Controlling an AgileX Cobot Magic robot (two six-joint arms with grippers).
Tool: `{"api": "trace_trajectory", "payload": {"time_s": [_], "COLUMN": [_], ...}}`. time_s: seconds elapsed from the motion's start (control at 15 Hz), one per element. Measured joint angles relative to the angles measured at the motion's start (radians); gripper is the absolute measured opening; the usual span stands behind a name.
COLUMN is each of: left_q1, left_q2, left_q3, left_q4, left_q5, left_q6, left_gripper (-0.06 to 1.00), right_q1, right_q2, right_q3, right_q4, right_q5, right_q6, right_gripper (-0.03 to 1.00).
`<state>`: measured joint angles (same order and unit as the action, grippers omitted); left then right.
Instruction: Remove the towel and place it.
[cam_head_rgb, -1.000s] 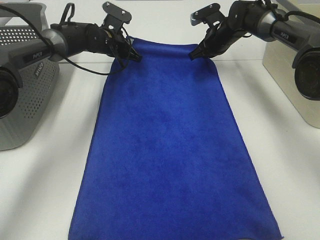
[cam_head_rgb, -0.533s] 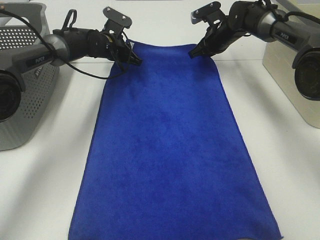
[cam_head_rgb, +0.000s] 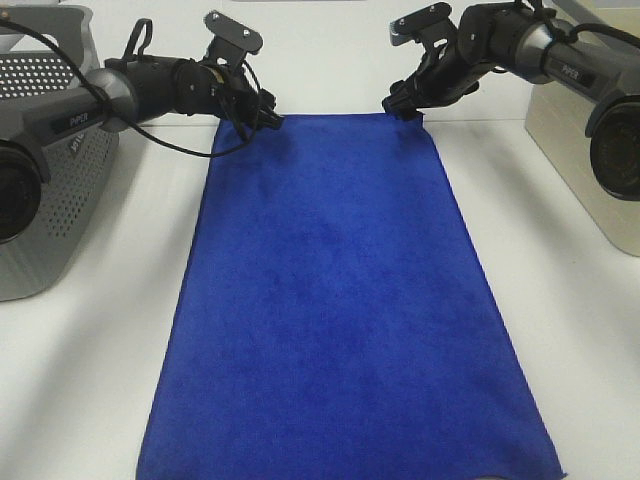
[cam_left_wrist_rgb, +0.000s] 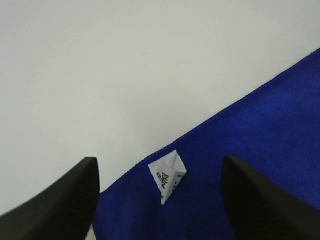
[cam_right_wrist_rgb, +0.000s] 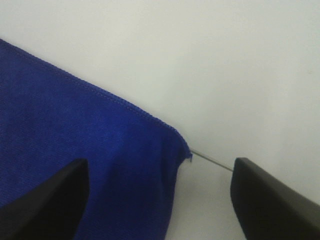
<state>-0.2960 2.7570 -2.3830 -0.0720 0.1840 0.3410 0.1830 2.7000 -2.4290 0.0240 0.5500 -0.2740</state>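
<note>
The royal-blue towel (cam_head_rgb: 335, 300) lies spread flat on the white table, reaching from the far side to the near edge. My left gripper (cam_head_rgb: 268, 118) is open just above its far left corner, where the small white tag (cam_left_wrist_rgb: 168, 176) shows between the fingers (cam_left_wrist_rgb: 70, 200). My right gripper (cam_head_rgb: 402, 105) is open just above the far right corner (cam_right_wrist_rgb: 177, 145). Neither gripper holds the cloth. The towel fills part of both wrist views (cam_left_wrist_rgb: 260, 150), (cam_right_wrist_rgb: 75, 140).
A grey perforated basket (cam_head_rgb: 50, 180) stands at the left edge of the table. A beige box (cam_head_rgb: 585, 150) stands at the right edge. A seam in the table runs out from the towel's far right corner.
Both grippers have opened, letting go of the corners, and the far edge of the towel has dropped onto the table. The far edge now lies flat and straight.
</note>
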Motion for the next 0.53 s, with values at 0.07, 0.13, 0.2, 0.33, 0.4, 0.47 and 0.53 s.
{"api": "trace_trajectory", "payload": {"time_s": [0.07,0.13,0.2,0.33,0.4,0.47,0.53], "left_q1": [0.000,0.000,0.000,0.000,0.000,0.000,0.000], "left_q2": [-0.001,-0.006,-0.019,-0.065,-0.083,-0.120,-0.165], "left_q3": [0.000,0.000,0.000,0.000,0.000,0.000,0.000], "left_q4": [0.000,0.000,0.000,0.000,-0.001,-0.007,-0.010], "left_q5": [0.003,0.021,0.055,0.191,0.242,0.350,0.479], "left_q6": [0.000,0.000,0.000,0.000,0.000,-0.017,-0.050], "left_gripper": [0.65,0.65,0.65,0.65,0.65,0.65,0.65], "right_q1": [0.000,0.000,0.000,0.000,0.000,0.000,0.000], "right_q2": [-0.003,-0.012,-0.026,-0.072,-0.103,-0.121,-0.155], "right_q3": [0.000,0.000,0.000,0.000,0.000,0.000,0.000], "right_q4": [-0.013,-0.015,-0.014,0.031,0.068,0.087,0.121], "right_q5": [0.005,0.024,0.053,0.154,0.222,0.267,0.358], "right_q6": [0.019,0.027,0.036,0.043,0.058,0.070,0.093], "right_gripper": [0.77,0.77,0.77,0.77,0.77,0.77,0.77]}}
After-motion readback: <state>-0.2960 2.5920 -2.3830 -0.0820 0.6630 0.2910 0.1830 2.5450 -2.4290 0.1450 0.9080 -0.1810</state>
